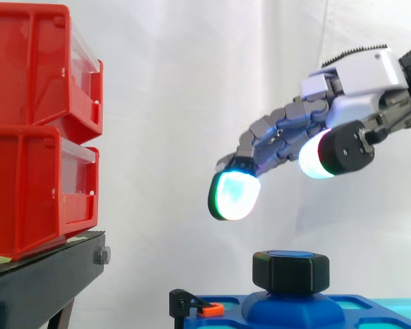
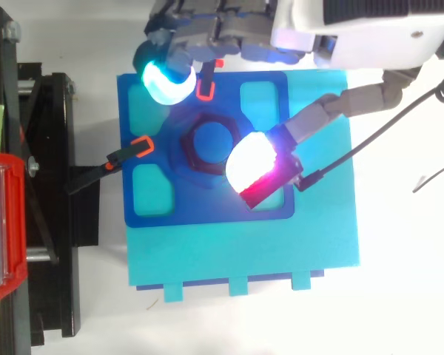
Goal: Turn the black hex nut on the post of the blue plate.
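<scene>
The approach was the step in hand: the hand hung above the black hex nut, which sat on the post at the middle of the blue plate, with clear air between them. Its fingers were spread and gently bent, holding nothing. Next it had to drop and close round the nut's flats, though how well it was centred was hard to judge.

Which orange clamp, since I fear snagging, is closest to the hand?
The orange clamp on the blue plate's upper edge, beside the hand; the left-edge clamp lies farther.
</scene>
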`<act>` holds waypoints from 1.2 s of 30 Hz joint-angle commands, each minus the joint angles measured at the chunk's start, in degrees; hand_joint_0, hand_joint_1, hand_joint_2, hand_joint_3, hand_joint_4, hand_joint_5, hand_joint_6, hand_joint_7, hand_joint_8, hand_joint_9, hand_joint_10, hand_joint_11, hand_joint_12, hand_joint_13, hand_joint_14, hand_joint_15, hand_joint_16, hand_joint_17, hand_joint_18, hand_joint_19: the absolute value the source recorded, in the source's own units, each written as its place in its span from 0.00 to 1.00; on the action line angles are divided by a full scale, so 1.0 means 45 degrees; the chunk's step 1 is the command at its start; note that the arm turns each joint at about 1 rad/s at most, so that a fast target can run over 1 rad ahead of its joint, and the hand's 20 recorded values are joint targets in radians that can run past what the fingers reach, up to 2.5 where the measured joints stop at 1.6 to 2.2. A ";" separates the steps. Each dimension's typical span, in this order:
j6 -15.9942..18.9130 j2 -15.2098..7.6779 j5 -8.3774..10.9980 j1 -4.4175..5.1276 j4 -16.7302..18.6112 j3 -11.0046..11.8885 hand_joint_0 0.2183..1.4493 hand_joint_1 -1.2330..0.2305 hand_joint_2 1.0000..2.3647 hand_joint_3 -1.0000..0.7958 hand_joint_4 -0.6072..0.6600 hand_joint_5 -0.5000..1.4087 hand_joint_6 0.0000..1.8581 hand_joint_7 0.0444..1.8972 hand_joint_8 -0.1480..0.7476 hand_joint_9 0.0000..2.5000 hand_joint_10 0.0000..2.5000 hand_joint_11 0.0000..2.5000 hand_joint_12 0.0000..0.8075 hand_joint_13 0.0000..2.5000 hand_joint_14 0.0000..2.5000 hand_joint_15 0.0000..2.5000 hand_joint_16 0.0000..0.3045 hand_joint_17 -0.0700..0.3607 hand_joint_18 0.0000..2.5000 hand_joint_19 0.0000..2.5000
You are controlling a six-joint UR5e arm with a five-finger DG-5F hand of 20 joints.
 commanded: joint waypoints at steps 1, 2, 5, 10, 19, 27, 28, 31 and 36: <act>-0.0018 -0.0002 0.0161 0.0253 0.0056 0.0075 0.21 0.54 0.00 0.28 0.64 0.16 0.27 0.40 0.47 0.15 0.00 0.00 0.46 0.01 0.00 0.00 0.16 0.42 0.00 0.00; -0.0018 -0.0021 0.0220 0.0292 0.0076 0.0094 0.21 0.54 0.00 0.28 0.64 0.16 0.27 0.40 0.47 0.15 0.00 0.00 0.46 0.01 0.00 0.00 0.17 0.43 0.00 0.00; 0.0001 -0.0099 0.0493 0.0468 0.0134 0.0075 0.21 0.54 0.00 0.28 0.64 0.16 0.27 0.40 0.46 0.15 0.00 0.00 0.46 0.01 0.00 0.00 0.17 0.43 0.00 0.00; 0.0021 -0.0353 0.0649 0.0800 0.0427 0.0075 0.21 0.54 0.00 0.28 0.64 0.16 0.27 0.39 0.47 0.15 0.00 0.00 0.46 0.01 0.00 0.00 0.17 0.43 0.00 0.00; 0.0001 -0.0451 0.1216 0.1366 0.0349 0.0075 0.21 0.54 0.00 0.28 0.64 0.16 0.27 0.40 0.47 0.15 0.00 0.00 0.46 0.01 0.00 0.00 0.17 0.43 0.00 0.00; 0.0001 -0.0451 0.1489 0.1620 0.0154 -0.0042 0.21 0.54 0.00 0.28 0.64 0.16 0.27 0.40 0.47 0.15 0.00 0.00 0.46 0.01 0.00 0.00 0.17 0.43 0.00 0.00; 0.0001 -0.0451 0.1489 0.1620 0.0134 -0.0042 0.21 0.54 0.00 0.28 0.64 0.16 0.27 0.40 0.47 0.15 0.00 0.00 0.46 0.01 0.00 0.00 0.17 0.43 0.00 0.00; 0.0001 -0.0451 0.1509 0.1640 0.0017 -0.0042 0.21 0.54 0.00 0.28 0.64 0.16 0.27 0.40 0.46 0.15 0.00 0.00 0.46 0.01 0.00 0.00 0.17 0.43 0.00 0.00; 0.0001 -0.0451 0.1509 0.1620 -0.0120 -0.0042 0.21 0.54 0.00 0.28 0.64 0.16 0.27 0.40 0.46 0.15 0.00 0.00 0.46 0.01 0.00 0.00 0.17 0.43 0.00 0.00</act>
